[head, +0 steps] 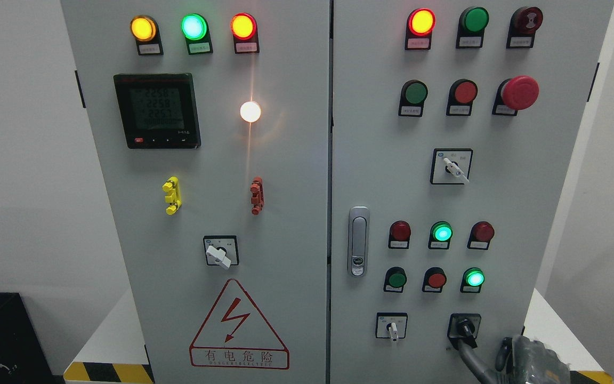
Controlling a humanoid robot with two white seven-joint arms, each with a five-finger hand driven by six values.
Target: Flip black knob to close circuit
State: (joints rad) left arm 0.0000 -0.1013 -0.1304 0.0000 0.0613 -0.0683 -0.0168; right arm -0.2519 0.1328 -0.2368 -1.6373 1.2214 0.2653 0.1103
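Black knob touched by right hand fingers.

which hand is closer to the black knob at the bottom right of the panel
Right. The right hand sits just below and right of the black knob; the left hand is not in view.

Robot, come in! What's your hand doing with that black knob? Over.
Right robot hand at lower right, one finger touching the black knob. Grip unclear. Left robot hand out of view. Nothing in the way.

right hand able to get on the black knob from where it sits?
Probably yes: the right hand sits just right of the black knob at the panel's bottom, one finger already reaching up beneath it, nothing between.
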